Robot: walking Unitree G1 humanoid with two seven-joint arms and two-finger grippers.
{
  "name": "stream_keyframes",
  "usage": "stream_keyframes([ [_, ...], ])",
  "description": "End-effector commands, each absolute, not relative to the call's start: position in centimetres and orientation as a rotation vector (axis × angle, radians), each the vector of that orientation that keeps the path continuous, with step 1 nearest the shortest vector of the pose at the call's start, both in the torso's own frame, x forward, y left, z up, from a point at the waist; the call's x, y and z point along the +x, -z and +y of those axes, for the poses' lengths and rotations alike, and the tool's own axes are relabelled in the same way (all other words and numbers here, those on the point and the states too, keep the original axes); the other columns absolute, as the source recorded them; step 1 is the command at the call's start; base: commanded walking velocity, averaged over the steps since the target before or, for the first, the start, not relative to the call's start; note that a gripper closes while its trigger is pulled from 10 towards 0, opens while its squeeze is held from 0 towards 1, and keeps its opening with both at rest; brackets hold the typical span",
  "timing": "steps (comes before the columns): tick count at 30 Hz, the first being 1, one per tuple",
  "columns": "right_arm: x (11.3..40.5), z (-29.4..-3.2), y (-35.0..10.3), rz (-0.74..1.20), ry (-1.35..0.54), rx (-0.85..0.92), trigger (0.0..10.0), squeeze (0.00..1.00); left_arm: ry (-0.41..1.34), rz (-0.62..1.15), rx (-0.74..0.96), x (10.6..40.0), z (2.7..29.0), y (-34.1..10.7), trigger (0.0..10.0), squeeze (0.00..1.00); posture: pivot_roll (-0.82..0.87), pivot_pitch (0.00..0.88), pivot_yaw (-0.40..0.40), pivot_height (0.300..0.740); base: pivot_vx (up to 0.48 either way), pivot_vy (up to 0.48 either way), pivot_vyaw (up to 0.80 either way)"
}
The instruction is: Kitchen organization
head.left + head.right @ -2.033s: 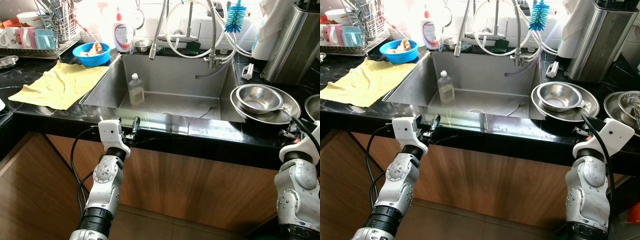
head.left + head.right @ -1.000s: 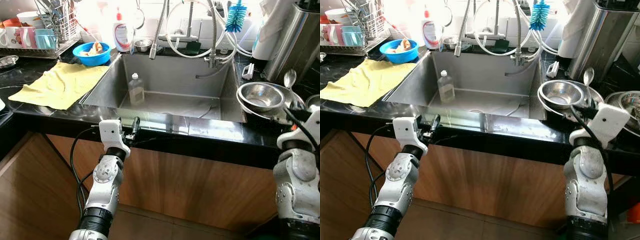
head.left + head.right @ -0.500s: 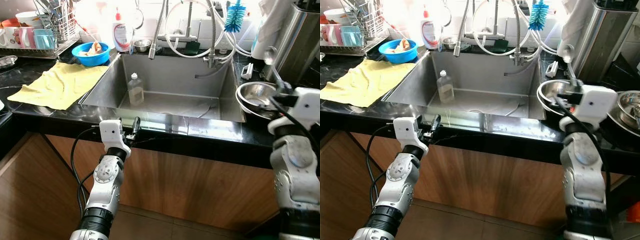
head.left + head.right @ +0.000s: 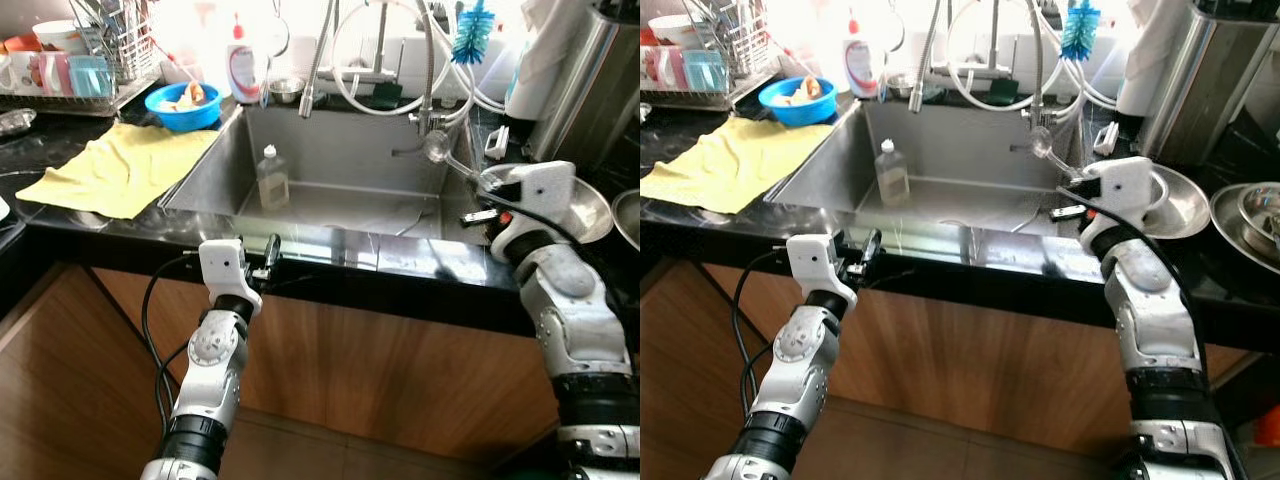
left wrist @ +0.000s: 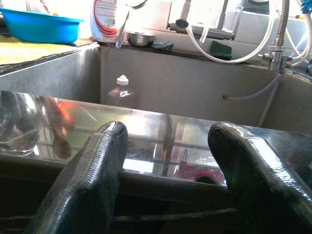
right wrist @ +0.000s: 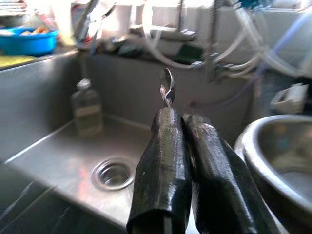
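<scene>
Left eye view: left claw [image 4: 268, 250] spread, empty, parked at the near rim of the sink [image 4: 205, 168]. Right claw [image 6: 187, 122] pressed together, pinching a metal spoon [image 4: 437, 148], held above the sink's right edge, bowl end up and toward the faucet hoses [image 4: 430, 60]. Steel bowl [image 4: 590, 212] on the desk just right of the sink. Clear bottle [image 4: 271, 178] upright inside the sink. Yellow cloth [image 4: 120, 168] left of the sink; blue bowl [image 4: 183, 106] beyond it.

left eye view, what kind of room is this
Most likely a home kitchen, at the washing-up spot: a steel sink set in a black counter, a dish rack with cups, and a soap bottle by the tap.
</scene>
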State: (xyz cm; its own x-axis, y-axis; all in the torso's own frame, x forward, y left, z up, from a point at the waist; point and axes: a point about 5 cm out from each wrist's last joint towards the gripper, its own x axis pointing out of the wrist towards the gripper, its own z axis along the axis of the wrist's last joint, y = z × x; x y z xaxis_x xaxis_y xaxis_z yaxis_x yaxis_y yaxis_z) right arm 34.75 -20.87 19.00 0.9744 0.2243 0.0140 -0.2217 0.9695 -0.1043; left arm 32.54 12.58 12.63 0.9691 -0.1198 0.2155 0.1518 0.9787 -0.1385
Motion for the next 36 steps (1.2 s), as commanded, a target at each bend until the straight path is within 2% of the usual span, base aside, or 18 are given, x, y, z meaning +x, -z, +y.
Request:
stream_keyframes([
  [1,35.1,-20.6,-19.4,-0.025,-0.25,-0.103,10.0,0.0,0.129,-0.213,-0.145,32.7,12.9,-12.9,10.0,0.0,-0.11,0.0,0.016,0.74,0.0,0.0,0.0],
  [12,35.5,-21.0,-17.3,0.066,-0.221,-0.073,10.0,0.0,0.132,-0.206,-0.143,32.6,12.9,-12.7,10.0,0.0,-0.1,0.0,0.016,0.74,0.0,0.0,0.0],
  [13,35.6,-21.0,-17.3,0.065,-0.222,-0.075,10.0,0.1,0.133,-0.206,-0.142,32.6,12.9,-12.7,10.0,0.0,-0.1,0.0,0.016,0.74,0.0,0.0,0.0],
  [14,35.5,-20.9,-17.3,0.063,-0.225,-0.076,10.0,0.68,0.133,-0.206,-0.142,32.6,12.9,-12.7,10.0,0.0,-0.1,0.0,0.016,0.74,0.0,0.0,0.0],
  [15,35.5,-20.9,-17.3,0.062,-0.227,-0.075,10.0,0.68,0.132,-0.205,-0.142,32.6,12.9,-12.7,10.0,0.0,-0.1,0.0,0.016,0.74,0.0,0.0,0.0],
  [16,35.5,-20.8,-17.2,0.062,-0.227,-0.076,10.0,0.97,0.132,-0.204,-0.141,32.6,12.9,-12.7,10.0,0.0,-0.1,0.0,0.014,0.74,0.0,0.0,0.0],
  [18,35.6,-20.8,-17.2,0.063,-0.227,-0.077,10.0,1.0,0.132,-0.204,-0.141,32.6,12.9,-12.7,10.0,0.0,-0.1,0.0,0.013,0.74,0.0,0.0,0.0],
  [33,35.7,-20.7,-17.7,0.021,-0.192,-0.079,10.0,1.0,0.129,-0.198,-0.142,32.6,12.9,-12.7,10.0,0.0,-0.1,0.0,0.013,0.74,0.0,0.0,0.0],
  [34,35.7,-20.6,-17.9,0.0,-0.184,-0.089,10.0,0.1,0.129,-0.199,-0.142,32.6,12.9,-12.7,10.0,0.0,-0.1,0.0,0.013,0.74,0.0,0.0,0.0],
  [35,35.7,-20.6,-18.1,-0.015,-0.178,-0.095,10.0,0.0,0.129,-0.2,-0.143,32.6,12.8,-12.7,10.0,0.0,-0.1,0.0,0.012,0.74,0.0,0.0,0.0],
  [36,35.7,-20.6,-18.1,-0.015,-0.178,-0.095,10.0,0.0,0.129,-0.2,-0.143,32.6,12.8,-12.7,10.0,0.0,-0.1,0.0,0.012,0.74,0.0,0.0,0.0],
])
